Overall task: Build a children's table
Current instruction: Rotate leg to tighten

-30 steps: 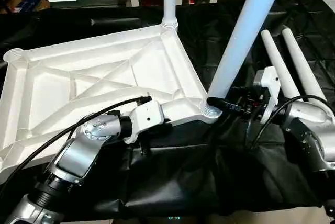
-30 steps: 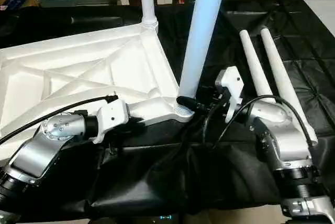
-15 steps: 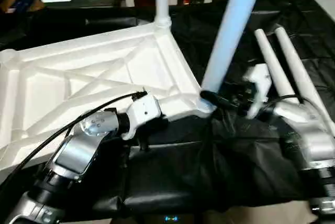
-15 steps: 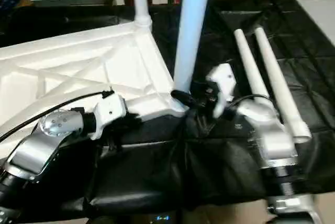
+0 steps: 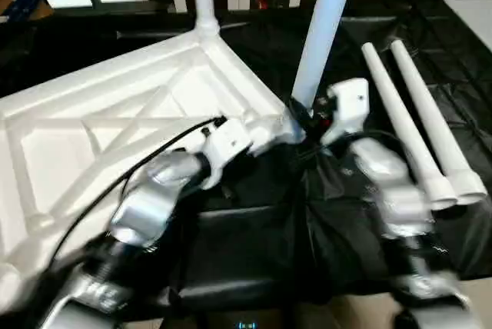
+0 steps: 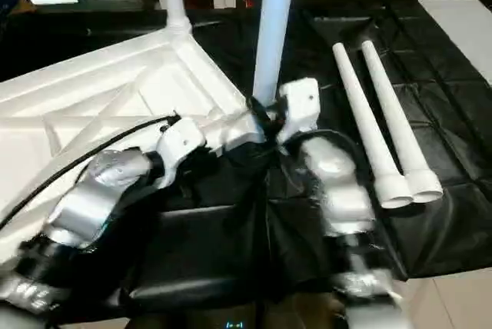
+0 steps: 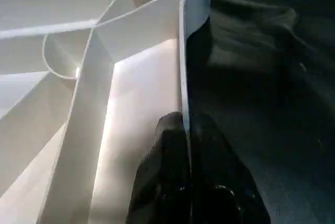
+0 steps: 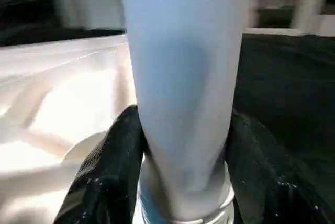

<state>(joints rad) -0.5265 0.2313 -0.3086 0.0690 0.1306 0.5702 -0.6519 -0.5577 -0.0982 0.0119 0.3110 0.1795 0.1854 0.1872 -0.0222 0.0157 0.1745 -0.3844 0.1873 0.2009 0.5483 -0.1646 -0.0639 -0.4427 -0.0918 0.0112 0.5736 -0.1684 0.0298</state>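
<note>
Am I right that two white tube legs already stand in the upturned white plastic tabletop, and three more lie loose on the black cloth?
Not quite: two loose white tapered tube legs lie side by side on the black cloth, not three, as the right eye view shows. Two more legs do stand in corner sockets of the upturned white ribbed plastic tabletop, the nearer standing leg gripped at its base by the right gripper.

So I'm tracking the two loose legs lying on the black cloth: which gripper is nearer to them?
Right. The right gripper, clamped on the near upright leg, sits just beside the loose legs. The left gripper pinches the tabletop's rim, farther away.
</note>
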